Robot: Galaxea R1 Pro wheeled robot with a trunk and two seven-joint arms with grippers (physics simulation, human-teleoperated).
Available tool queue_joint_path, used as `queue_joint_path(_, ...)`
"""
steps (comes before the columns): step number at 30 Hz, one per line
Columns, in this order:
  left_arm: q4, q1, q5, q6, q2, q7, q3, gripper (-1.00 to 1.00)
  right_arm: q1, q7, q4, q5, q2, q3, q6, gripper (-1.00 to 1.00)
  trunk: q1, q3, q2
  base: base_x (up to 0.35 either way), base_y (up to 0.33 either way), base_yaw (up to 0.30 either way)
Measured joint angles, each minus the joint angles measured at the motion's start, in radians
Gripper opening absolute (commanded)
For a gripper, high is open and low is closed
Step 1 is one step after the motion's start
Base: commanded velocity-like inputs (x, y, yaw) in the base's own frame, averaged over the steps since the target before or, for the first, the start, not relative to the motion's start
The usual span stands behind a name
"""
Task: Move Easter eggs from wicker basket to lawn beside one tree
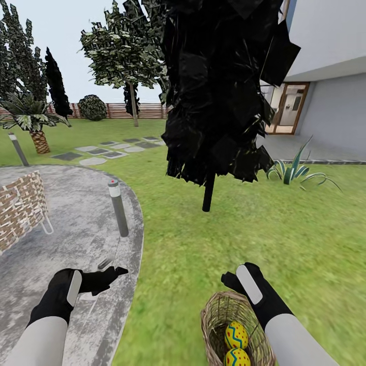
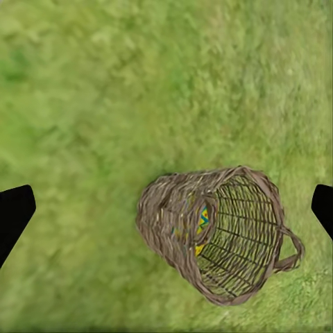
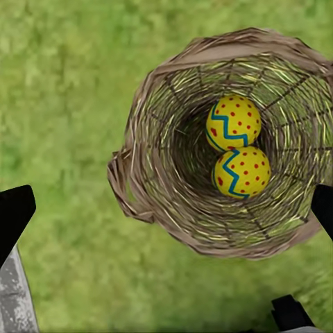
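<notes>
The right gripper point(image 1: 231, 278) hangs just over the far rim of the wicker basket point(image 1: 216, 317), its black fingers spread apart and empty; in the right wrist view the two fingertips point(image 3: 14, 215) sit wide at either edge, with the basket's mouth between them. The basket is a small tan-brown woven bucket with a loop handle point(image 3: 125, 194) at the rim, standing on the lawn point(image 1: 284, 234) near the robot, to the right. Two Easter eggs point(image 3: 234, 123) can be counted inside, touching each other: yellow, with a blue zigzag band and red dots. Whether a third lies hidden, the pictures do not tell.

The left gripper point(image 1: 113, 273) hovers above the grey paved patch point(image 1: 66, 213) to the left, fingers parted and holding nothing; its wrist view looks across at the basket's side.

Farther off stand at least two black-leaved trees point(image 1: 218, 86), one pale-trunked tree point(image 1: 127, 51), one small palm point(image 1: 33, 119), two grey bollards point(image 1: 118, 207) and a house point(image 1: 325, 76) at far right.
</notes>
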Motion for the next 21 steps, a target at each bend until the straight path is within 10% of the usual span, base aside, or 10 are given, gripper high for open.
queue_joint_path(21,0.000,0.000,0.000,0.001,0.003,-0.039,0.000,1.00,-0.033,0.018,0.076,0.000,0.002,0.039,0.010,1.00,0.081,-0.066,-0.147,0.000,0.000,0.000)
